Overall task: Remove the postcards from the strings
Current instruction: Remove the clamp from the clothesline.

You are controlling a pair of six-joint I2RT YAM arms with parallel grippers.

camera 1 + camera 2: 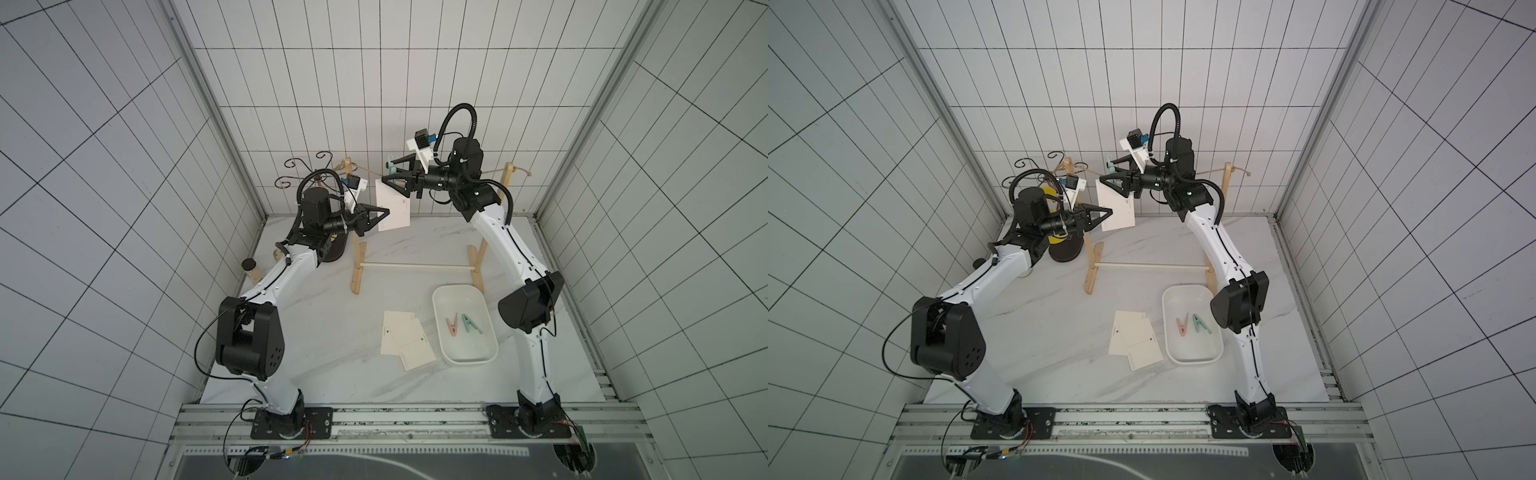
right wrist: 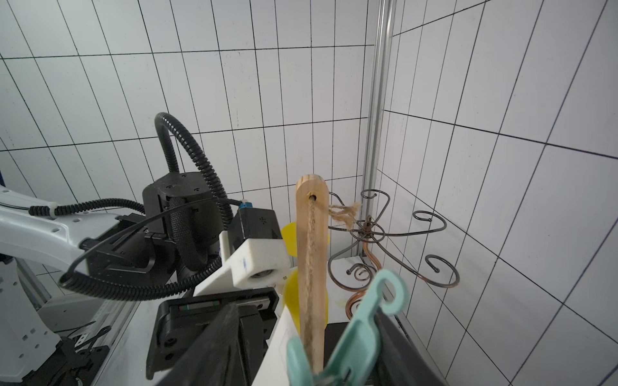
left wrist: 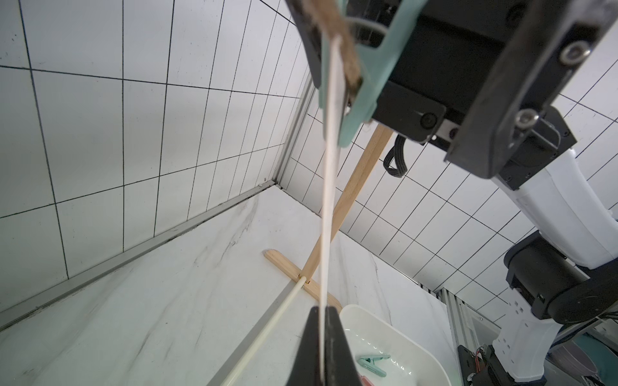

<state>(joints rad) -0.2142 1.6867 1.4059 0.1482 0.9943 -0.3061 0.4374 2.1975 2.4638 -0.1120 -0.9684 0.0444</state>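
Under the string (image 2: pixel 311 254), the last postcard (image 1: pixel 395 205) hangs from a green peg (image 3: pixel 357 113), pinched by the left claw (image 1: pixel 388 211), the right claw (image 1: pixel 387 171) straddling that peg, grip unclear; two postcards (image 1: pixel 405 338) already lie below.

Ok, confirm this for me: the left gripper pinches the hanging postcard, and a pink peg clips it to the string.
Not pink: the peg clipping the postcard to the string is green, clear in the left wrist view. The left gripper does pinch the postcard.
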